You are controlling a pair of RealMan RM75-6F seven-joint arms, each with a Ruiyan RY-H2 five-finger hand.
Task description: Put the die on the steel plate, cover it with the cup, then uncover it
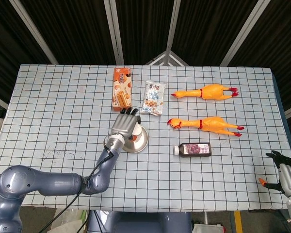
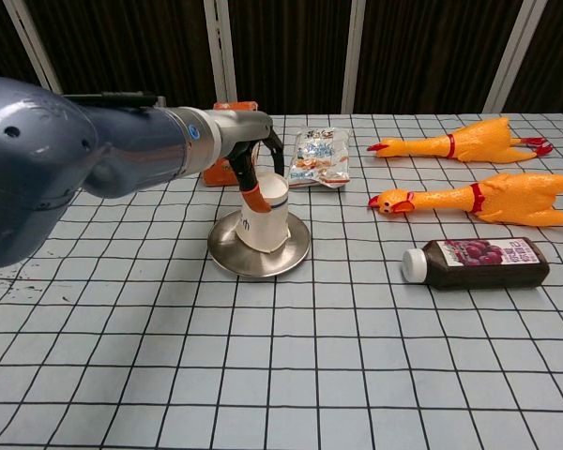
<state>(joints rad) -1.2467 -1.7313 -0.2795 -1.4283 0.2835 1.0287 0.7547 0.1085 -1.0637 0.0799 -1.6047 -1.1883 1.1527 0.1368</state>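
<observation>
We see the left hand (image 2: 252, 167) holding the white cup (image 2: 266, 214) upside down, its fingers wrapped around the upper part, with the cup's wide mouth down on the steel plate (image 2: 230, 260) and leaning a little rather than standing square. The plate sits on the checked worktop (image 2: 281, 375), near the middle and towards the left. We cannot see the die in either view; whether it lies under the cup we cannot tell. In the head view the same left hand (image 1: 125, 125) covers most of the cup, and part of the cup and much of the plate show beside it. The right hand (image 1: 287, 175) hangs off the worktop's near right corner, holding nothing, its fingers loosely apart. Behind the plate lie an orange snack box (image 1: 121, 87) and a small snack packet (image 1: 153, 97). To the right lie two rubber chickens (image 1: 206, 91) (image 1: 207, 124), one behind the other, and in front of them a dark bottle (image 1: 193, 149) on its side.
</observation>
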